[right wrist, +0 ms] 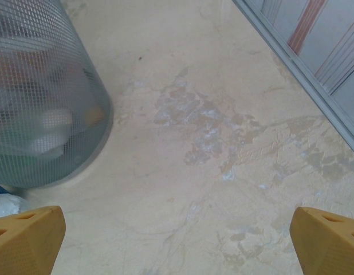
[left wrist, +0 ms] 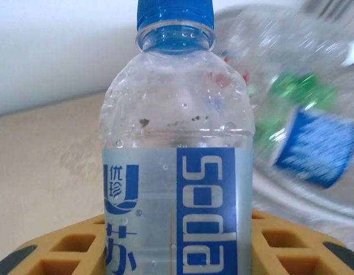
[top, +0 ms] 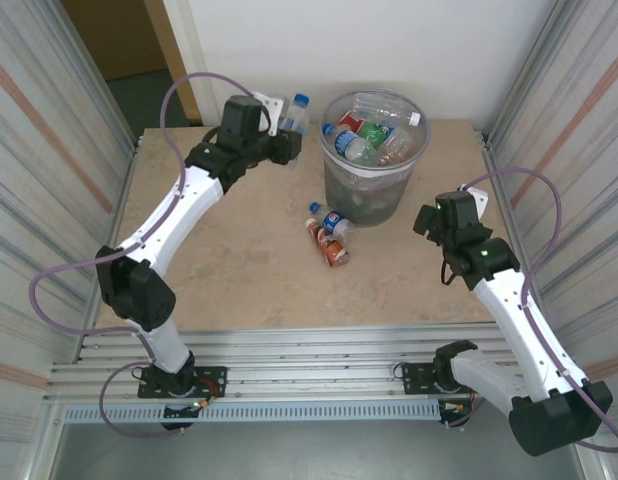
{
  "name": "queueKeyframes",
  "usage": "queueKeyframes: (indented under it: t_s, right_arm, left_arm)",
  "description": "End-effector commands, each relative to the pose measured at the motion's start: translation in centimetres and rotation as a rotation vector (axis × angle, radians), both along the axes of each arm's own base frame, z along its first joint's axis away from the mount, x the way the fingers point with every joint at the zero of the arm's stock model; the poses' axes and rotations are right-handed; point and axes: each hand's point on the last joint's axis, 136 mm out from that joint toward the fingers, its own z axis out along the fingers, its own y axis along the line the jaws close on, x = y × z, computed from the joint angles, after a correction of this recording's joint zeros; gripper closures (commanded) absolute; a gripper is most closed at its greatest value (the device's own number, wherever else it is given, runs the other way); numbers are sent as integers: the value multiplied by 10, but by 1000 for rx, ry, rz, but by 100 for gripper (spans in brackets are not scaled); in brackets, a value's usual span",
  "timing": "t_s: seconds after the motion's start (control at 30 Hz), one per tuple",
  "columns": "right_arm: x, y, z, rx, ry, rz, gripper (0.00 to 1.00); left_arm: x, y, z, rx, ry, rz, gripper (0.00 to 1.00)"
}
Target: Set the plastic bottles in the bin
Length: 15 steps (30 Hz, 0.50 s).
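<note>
One clear plastic soda bottle (left wrist: 177,172), blue cap, blue-and-white label: pinched upright in my left end effector (top: 281,128), held high beside the rim of the tall translucent grey bin (top: 389,200), apparently for dropping in. Two more, a blue-labelled bottle (top: 332,220) and an orange-brown-labelled bottle (top: 332,248): lying on the beige counter (top: 239,270) just in front of the bin, not yet collected. Right end effector (right wrist: 177,243): spread wide, empty, over bare counter right of the bin.

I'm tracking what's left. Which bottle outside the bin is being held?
The blue-capped soda bottle in the left gripper, beside the bin. The blue-label bottle and orange bottle lie loose on the table.
</note>
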Motion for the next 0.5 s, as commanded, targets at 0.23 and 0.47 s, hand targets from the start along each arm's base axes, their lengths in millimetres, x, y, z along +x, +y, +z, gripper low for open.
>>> queueKeyframes:
  t_s: [0.23,0.47]
  right_arm:
    - [-3,-3,19,-5,-37,8,1]
    - [-1,-2,19,5,-45,7,1]
  left_arm:
    - [-24,-95,86,-132,-150,-296,63]
    - [-32,-157,102,-216,-189,-375,63]
